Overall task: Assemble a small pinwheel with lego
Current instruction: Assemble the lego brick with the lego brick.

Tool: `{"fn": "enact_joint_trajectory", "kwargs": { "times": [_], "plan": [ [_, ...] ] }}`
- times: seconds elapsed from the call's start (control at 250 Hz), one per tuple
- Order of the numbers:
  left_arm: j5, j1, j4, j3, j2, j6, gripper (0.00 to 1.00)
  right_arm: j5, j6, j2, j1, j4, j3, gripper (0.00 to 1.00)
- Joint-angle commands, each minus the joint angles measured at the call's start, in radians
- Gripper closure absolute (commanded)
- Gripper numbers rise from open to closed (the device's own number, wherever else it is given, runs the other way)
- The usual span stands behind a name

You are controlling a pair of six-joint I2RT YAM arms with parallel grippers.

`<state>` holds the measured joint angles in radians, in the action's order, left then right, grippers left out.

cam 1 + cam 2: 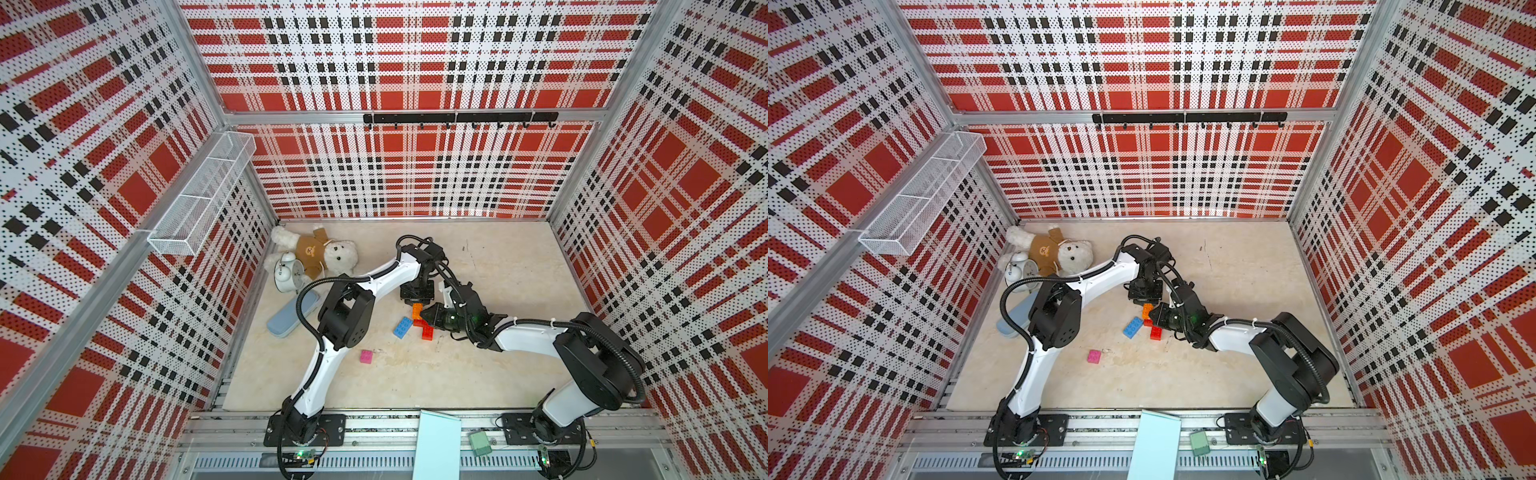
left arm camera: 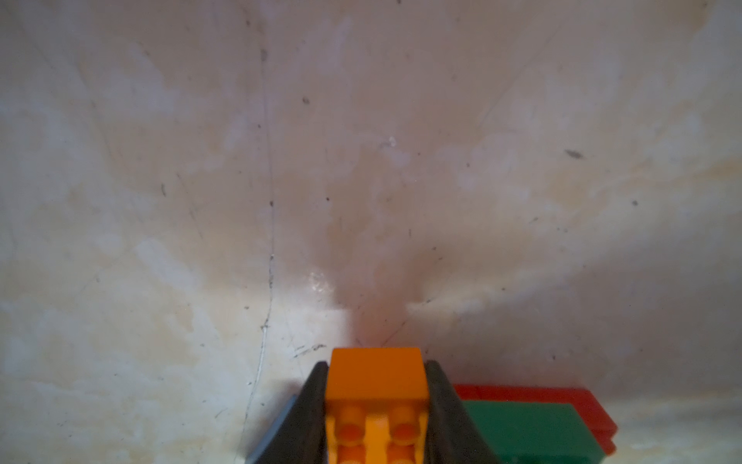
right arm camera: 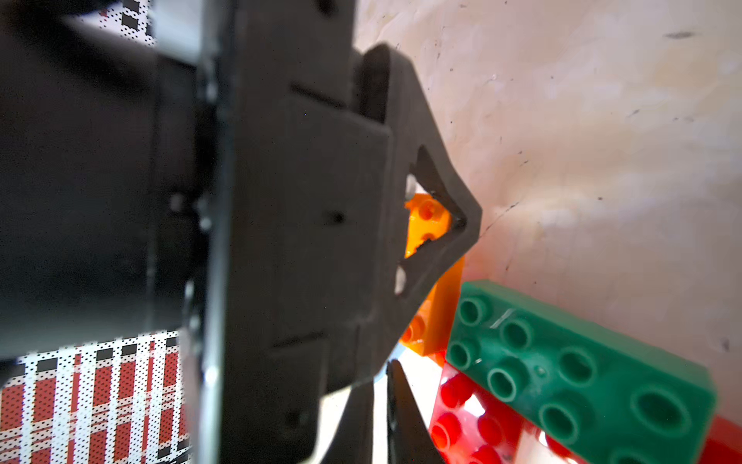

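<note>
We see the left gripper point(image 2: 376, 367) clamped on the orange brick point(image 2: 375, 395), a finger on either side, at the lego cluster near the middle of the table point(image 1: 498, 374). Just beside it the green brick point(image 3: 562, 361) lies across the red bricks point(image 3: 473, 418). The right gripper point(image 3: 381, 385) sits low next to them, its tips almost together around nothing. Whether the orange brick is seated on the red ones we cannot quite tell. The blue brick point(image 1: 403, 327) lies just beside the cluster. The pink square point(image 1: 366, 356) lies apart, nearer the arm bases.
</note>
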<state>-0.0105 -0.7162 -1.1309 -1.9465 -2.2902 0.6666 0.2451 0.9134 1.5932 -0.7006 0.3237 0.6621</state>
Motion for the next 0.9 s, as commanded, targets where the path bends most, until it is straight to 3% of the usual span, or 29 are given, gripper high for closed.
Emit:
{"fn": "enact_joint_trajectory", "kwargs": {
  "times": [0.0, 0.896],
  "plan": [
    [0.042, -0.016, 0.0, 0.013, 0.001, 0.033, 0.74, -0.022, 0.006, 0.016, -0.007, 0.02, 0.024, 0.9],
    [0.101, -0.045, 0.039, 0.035, 0.023, 0.018, 0.74, -0.109, -0.021, 0.069, -0.032, -0.11, 0.093, 0.91]
  ]
}}
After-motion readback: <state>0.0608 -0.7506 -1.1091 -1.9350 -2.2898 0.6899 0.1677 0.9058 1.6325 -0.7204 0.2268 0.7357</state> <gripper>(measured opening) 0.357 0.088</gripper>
